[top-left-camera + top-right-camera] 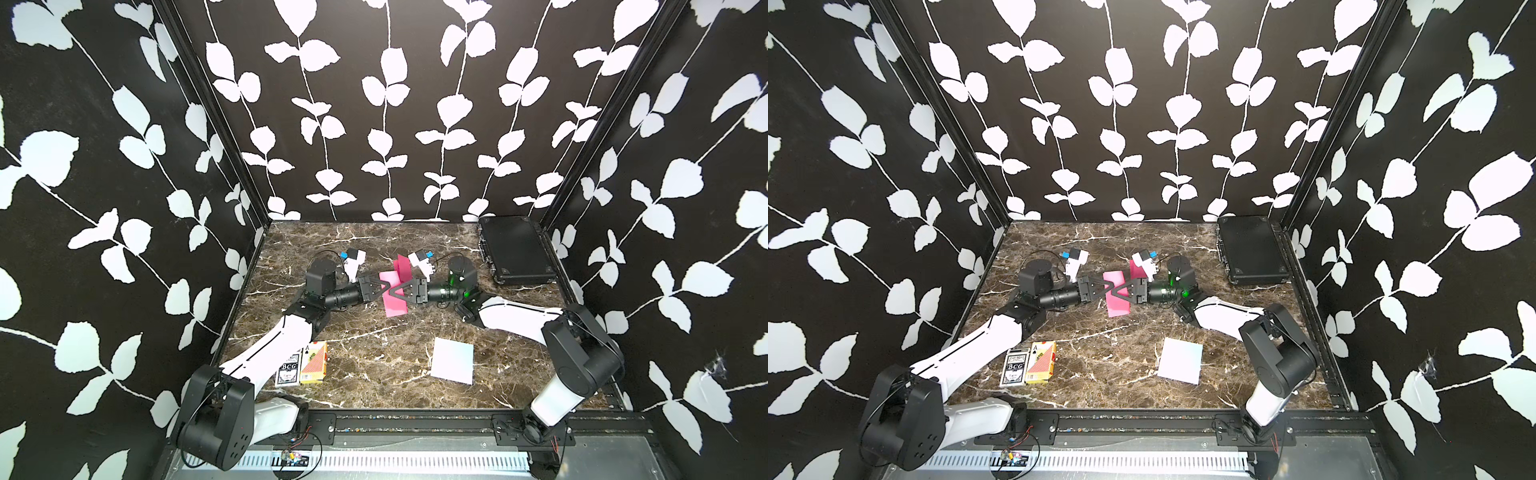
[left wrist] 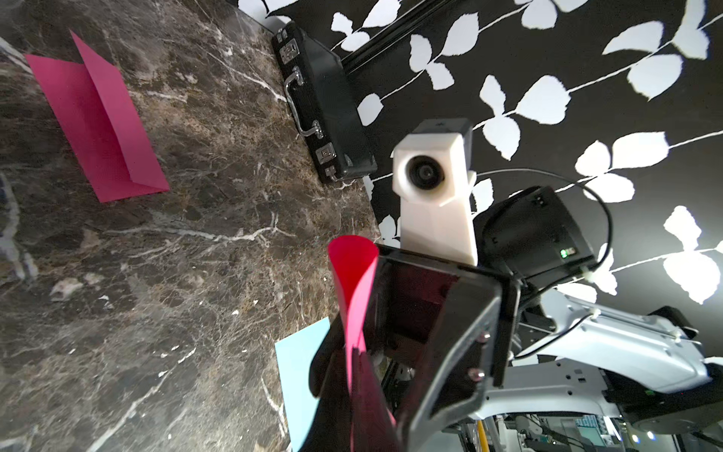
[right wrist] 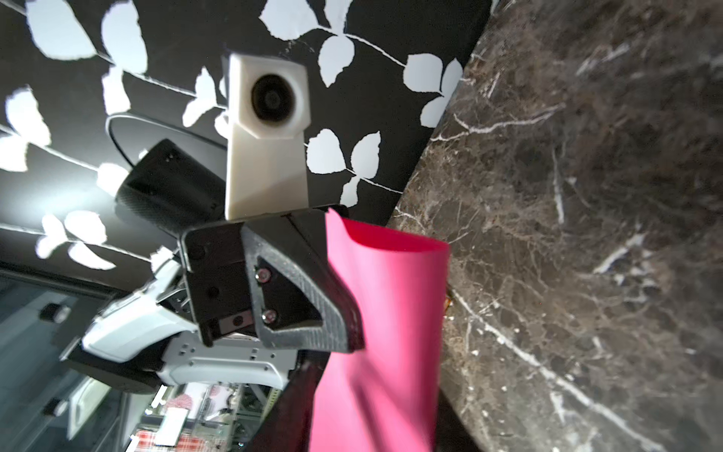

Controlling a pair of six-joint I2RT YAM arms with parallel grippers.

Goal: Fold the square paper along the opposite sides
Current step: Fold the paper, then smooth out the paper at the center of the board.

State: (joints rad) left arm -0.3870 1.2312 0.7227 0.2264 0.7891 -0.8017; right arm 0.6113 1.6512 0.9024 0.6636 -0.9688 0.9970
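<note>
The pink square paper (image 1: 392, 305) (image 1: 1115, 305) is at mid-table, between both grippers. It is bent over into a loop (image 2: 354, 274) with its two edges brought together. My left gripper (image 1: 387, 286) (image 1: 1111, 286) (image 2: 354, 352) is shut on those edges. From the opposite side my right gripper (image 1: 397, 292) (image 1: 1120, 292) (image 3: 371, 411) meets it tip to tip. Its fingers stand apart on either side of the pink paper (image 3: 391, 293), which looks blurred there.
A folded magenta paper (image 1: 402, 268) (image 2: 98, 117) stands just behind the grippers. A light blue sheet (image 1: 453, 360) (image 2: 301, 375) lies front right. Two card boxes (image 1: 301, 363) lie front left by the left arm. A black case (image 1: 515, 249) (image 2: 324, 105) sits in the back right corner.
</note>
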